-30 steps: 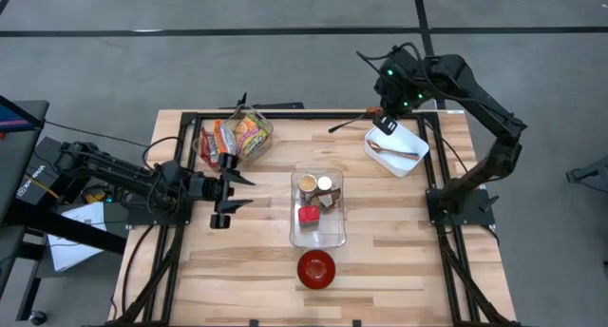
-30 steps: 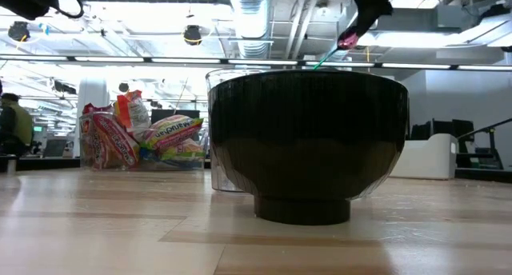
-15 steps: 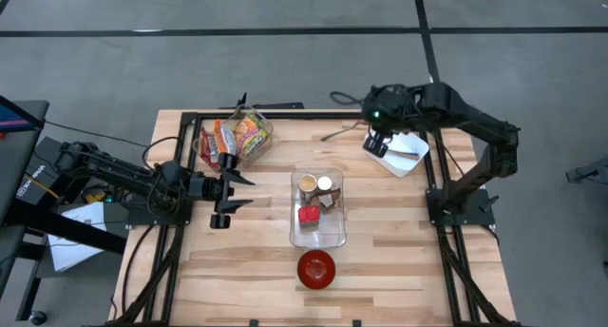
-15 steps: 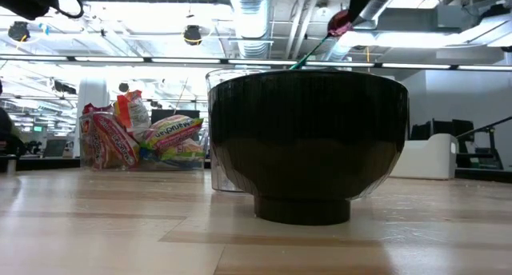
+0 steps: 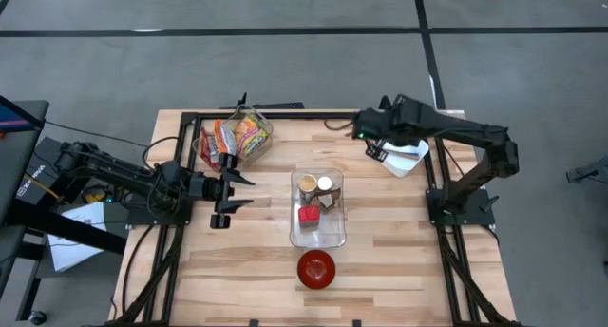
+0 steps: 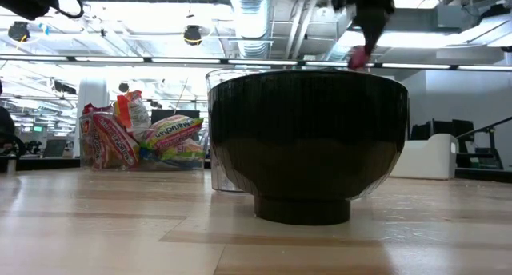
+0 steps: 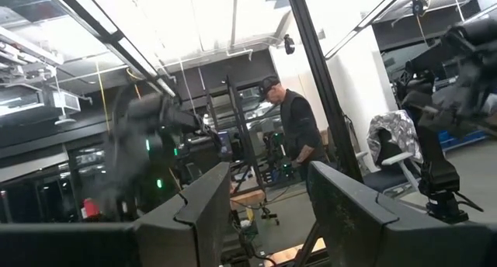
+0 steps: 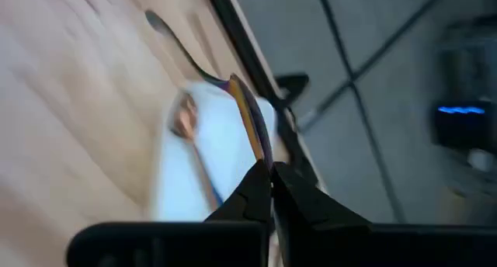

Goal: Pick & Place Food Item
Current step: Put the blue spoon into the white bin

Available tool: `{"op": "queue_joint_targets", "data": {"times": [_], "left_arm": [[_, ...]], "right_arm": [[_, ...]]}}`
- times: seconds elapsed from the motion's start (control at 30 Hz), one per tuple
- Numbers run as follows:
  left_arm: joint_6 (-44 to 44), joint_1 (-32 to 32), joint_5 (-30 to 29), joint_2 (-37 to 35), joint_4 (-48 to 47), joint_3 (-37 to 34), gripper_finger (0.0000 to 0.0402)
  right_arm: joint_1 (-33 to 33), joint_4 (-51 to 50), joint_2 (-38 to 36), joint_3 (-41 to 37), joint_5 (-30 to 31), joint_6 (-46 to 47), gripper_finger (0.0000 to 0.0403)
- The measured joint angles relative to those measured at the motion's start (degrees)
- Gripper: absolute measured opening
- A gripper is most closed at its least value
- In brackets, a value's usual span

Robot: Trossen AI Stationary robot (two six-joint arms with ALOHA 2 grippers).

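The food pieces sit in the clear tray [image 5: 317,222] at mid-bench, just beyond the red bowl [image 5: 316,268] at the near edge. Over the far right, beside the white dish [image 5: 407,157], the right gripper [image 5: 362,129] has its jaws clenched on a slim utensil [image 8: 250,126]. I judge this the tool-placing step; next it must lower the utensil into the dish. The left gripper [image 5: 245,192] waits at the left, jaws parted, grasping nothing, near the snack packets [image 5: 234,137].
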Motion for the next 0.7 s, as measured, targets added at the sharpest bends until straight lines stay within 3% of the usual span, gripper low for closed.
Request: {"op": "queue_joint_targets", "data": {"times": [0.17, 0.47, 0.7], "left_arm": [[0.58, 0.07, 0.00, 0.00, 0.17, 0.00, 0.0167], [0.90, 0.07, 0.00, 0.00, 0.24, 0.00, 0.0167], [0.90, 0.07, 0.00, 0.00, 0.24, 0.00, 0.0167]], "right_arm": [[0.07, 0.27, -3.32, -6.57, 5.00, 1.90, 0.0000], [-0.72, 0.02, -12.90, -9.30, 2.80, 6.44, 0.0000], [-1.72, 0.16, -16.21, -15.14, 1.64, 10.61, 0.0000]]}}
